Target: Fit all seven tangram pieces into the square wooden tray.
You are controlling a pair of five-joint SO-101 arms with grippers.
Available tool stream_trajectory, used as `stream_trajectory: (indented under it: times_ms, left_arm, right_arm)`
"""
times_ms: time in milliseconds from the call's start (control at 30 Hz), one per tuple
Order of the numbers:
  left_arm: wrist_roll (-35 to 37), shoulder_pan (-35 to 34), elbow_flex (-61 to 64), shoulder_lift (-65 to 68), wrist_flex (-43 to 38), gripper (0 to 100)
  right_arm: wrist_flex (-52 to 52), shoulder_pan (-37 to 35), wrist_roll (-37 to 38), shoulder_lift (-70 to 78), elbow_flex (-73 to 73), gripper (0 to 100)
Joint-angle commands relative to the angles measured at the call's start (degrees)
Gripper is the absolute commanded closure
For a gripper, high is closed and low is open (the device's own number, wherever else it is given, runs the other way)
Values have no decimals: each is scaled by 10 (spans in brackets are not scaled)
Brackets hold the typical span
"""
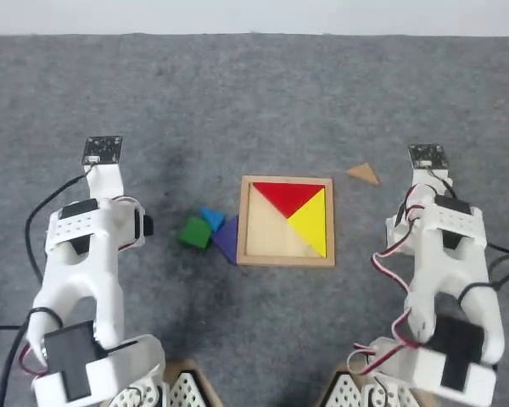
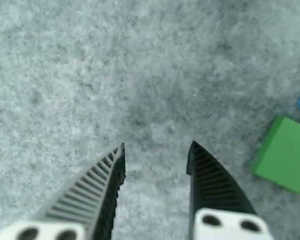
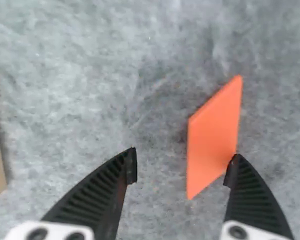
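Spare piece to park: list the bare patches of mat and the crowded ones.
Bare: the mat beyond the tray; also its near side, between left arm and right arm. Crowded: between tray and left arm, with green piece, blue piece and purple piece; the orange piece by the right gripper.

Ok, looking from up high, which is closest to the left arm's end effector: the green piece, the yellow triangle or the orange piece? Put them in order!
From the left end effector:
1. Green piece, on the carpet just left of the tray.
2. Yellow triangle, in the tray's right half.
3. Orange piece, right of the tray, by the right gripper.
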Motion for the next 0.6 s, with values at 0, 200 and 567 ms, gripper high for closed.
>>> stream_trajectory:
  times_ms: [0,200,567]
  left_arm:
    - [4,6,-4,-27,-8,797]
    - [4,6,-4,-27,-8,797]
    - [4,6,-3,-27,-11,797]
  right_arm:
    - [-14,-5,-6,28,-16,724]
    - [-18,55,2,52,-31,725]
    - [-46,145,-20,51,-31,725]
